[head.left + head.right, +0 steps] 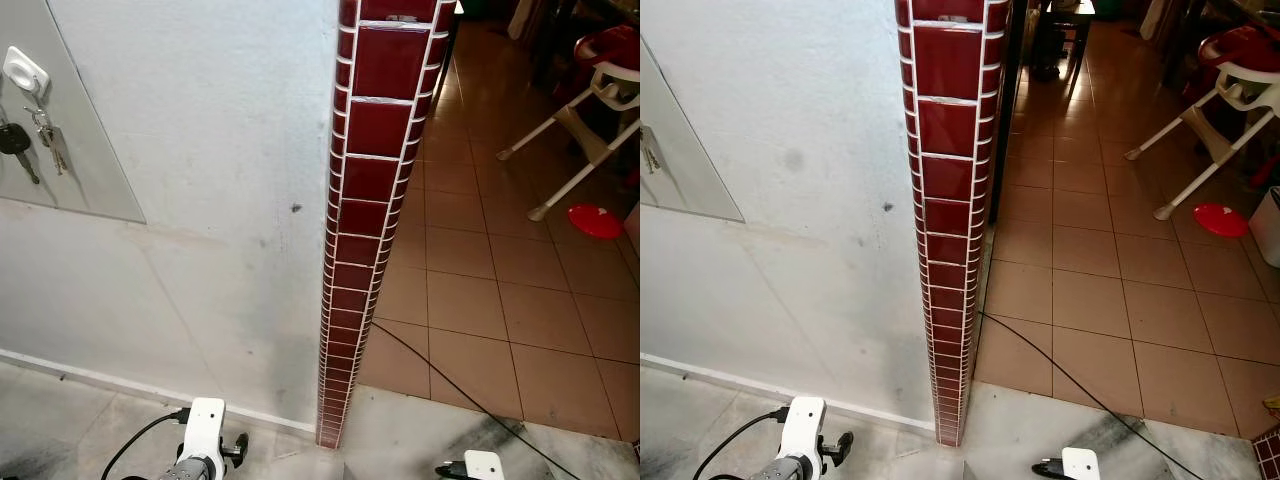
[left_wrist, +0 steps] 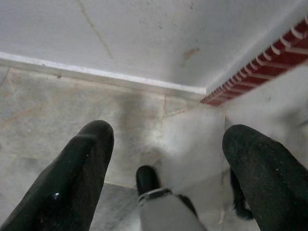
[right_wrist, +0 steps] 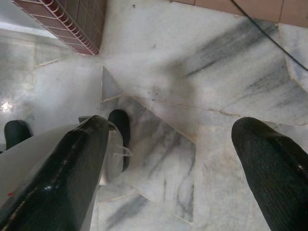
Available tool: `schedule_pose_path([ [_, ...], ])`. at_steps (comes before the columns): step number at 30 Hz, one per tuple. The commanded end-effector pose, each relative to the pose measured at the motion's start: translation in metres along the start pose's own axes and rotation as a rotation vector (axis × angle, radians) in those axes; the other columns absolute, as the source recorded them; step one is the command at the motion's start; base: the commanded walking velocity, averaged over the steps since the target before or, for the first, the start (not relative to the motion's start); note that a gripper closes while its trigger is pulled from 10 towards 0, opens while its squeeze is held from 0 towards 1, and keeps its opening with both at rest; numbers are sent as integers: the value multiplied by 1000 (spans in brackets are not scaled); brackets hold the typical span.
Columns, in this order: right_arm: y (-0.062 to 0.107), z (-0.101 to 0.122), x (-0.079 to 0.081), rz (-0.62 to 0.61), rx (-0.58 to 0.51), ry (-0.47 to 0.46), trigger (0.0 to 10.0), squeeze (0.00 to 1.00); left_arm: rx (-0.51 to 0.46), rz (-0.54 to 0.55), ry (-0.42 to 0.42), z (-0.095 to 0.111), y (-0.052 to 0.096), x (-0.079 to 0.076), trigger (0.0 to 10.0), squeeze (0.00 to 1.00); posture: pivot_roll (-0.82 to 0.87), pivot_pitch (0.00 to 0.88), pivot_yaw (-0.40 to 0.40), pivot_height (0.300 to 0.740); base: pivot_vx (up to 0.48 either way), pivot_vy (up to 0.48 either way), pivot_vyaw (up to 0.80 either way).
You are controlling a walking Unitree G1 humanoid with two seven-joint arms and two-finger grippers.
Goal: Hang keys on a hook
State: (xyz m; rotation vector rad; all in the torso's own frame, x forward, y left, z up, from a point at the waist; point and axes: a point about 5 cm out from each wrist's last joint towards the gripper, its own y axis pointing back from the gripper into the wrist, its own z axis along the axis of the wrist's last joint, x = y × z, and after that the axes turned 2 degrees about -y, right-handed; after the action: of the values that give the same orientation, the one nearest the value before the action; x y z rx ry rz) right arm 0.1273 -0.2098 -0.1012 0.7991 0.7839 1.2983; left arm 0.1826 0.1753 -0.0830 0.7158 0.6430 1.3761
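A bunch of keys [image 1: 42, 135] hangs from a white hook [image 1: 24, 72] on a grey panel [image 1: 85, 170] fixed to the white wall [image 1: 220, 200], near the panel's upper left part; a dark key fob [image 1: 14, 142] hangs just beside them on the left. To the right, the wall ends at a corner faced with dark red tiles [image 1: 365, 200], beyond which a terracotta tiled floor [image 1: 480, 300] carries a white high chair [image 1: 590, 110], a red disc [image 1: 595, 221] and a black cable [image 1: 450, 385]. Both arms hang low over the marble floor [image 3: 192, 96], well apart from the keys. The left gripper [image 2: 163, 163] has its two black fingers [image 2: 77, 173] spread wide with nothing between them. The right gripper [image 3: 168, 163] likewise has its fingers [image 3: 72, 168] wide apart and empty.
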Motion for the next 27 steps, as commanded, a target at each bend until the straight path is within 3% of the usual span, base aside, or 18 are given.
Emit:
schedule_pose_path([
  [1, 0, -1, -3, 0, 4, -14, 10000, 0, 28, -9, -36, -7, 2, 1, 10000, 0, -36, 0, -6, 740, 0, 0, 0],
  [4, 2, -5, -5, 5, 17, 11, 10000, 0, 70, -50, -98, -18, 4, -5, 10000, 0, -30, 0, -5, 740, 0, 0, 0],
  [11, 4, -11, -6, 1, 15, -31, 10000, 0, 87, -94, -142, -29, 8, -12, 10000, 0, -39, 0, 4, 740, 0, 0, 0],
  [20, 6, -20, -2, 8, 35, -100, 10000, 0, 108, -59, -86, -35, 9, -10, 10000, 0, -45, 0, 6, 740, 0, 0, 0],
  [27, 5, -19, -1, 11, 27, -96, 10000, 0, 105, -45, -62, -35, 10, -7, 10000, 0, -47, 0, 6, 740, 0, 0, 0],
])
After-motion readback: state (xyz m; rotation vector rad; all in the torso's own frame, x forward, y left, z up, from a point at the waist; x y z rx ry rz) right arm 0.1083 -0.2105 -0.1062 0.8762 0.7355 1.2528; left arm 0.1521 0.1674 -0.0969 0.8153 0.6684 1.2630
